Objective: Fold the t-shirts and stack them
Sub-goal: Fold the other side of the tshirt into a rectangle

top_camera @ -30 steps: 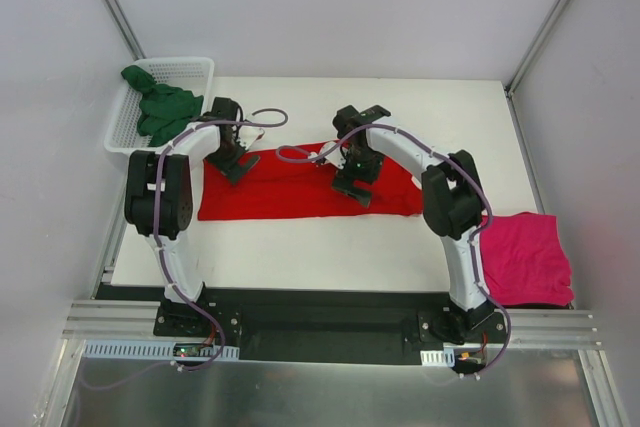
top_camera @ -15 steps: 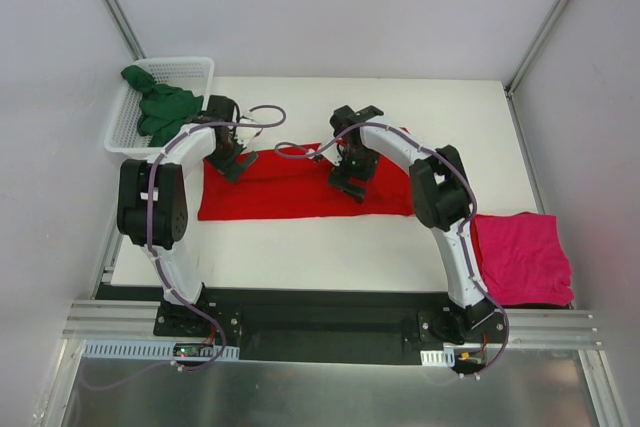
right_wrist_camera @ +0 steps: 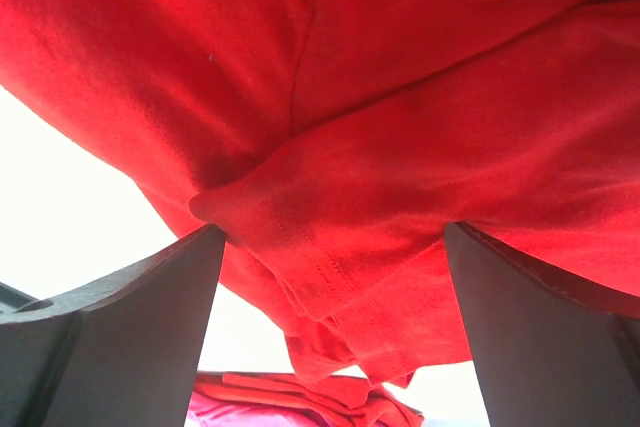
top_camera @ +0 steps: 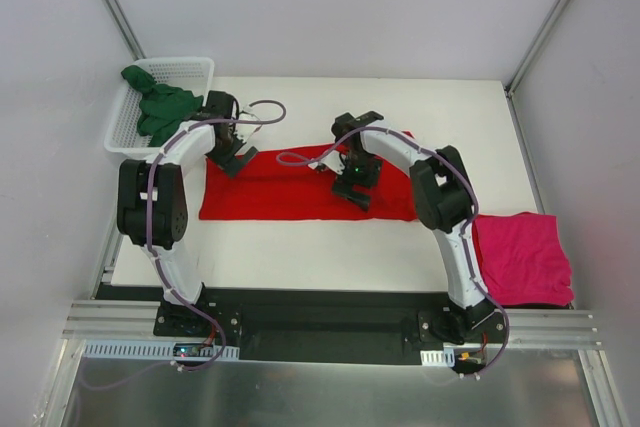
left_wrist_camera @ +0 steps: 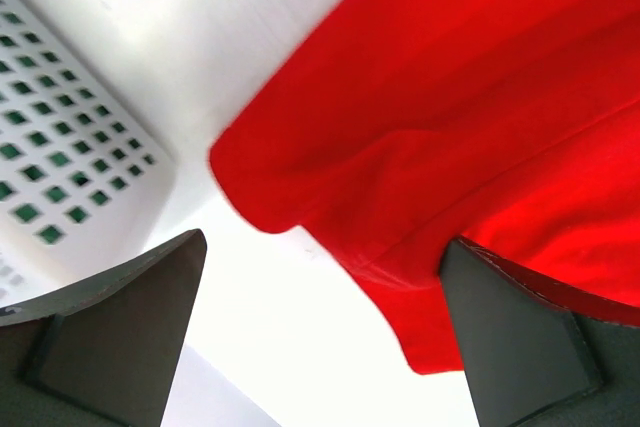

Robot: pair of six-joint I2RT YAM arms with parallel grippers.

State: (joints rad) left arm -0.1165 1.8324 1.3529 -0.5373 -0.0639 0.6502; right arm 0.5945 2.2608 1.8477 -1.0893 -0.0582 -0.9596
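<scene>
The bright red t-shirt (top_camera: 280,192) lies as a long flat band across the middle of the table. My left gripper (top_camera: 232,157) hovers open over its back-left corner. In the left wrist view that gripper (left_wrist_camera: 320,347) has bare table and the red hem (left_wrist_camera: 480,127) between its wide jaws. My right gripper (top_camera: 352,192) is low over the shirt's middle-right. It stands open (right_wrist_camera: 330,337) with a folded red sleeve edge (right_wrist_camera: 330,247) between the fingers, not pinched. The magenta-pink t-shirt (top_camera: 520,257) lies folded at the near right. The dark green t-shirt (top_camera: 160,112) sits in the basket.
The white mesh basket (top_camera: 190,65) stands at the table's back-left corner, close beside my left gripper, and its wall (left_wrist_camera: 60,177) fills the left of the left wrist view. Enclosure walls rise on three sides. A pink patch (right_wrist_camera: 250,412) shows beyond the red cloth.
The left gripper has edged slightly toward the back. The right arm's elbow has swung left, its gripper staying over the shirt. Both jaws stayed open.
</scene>
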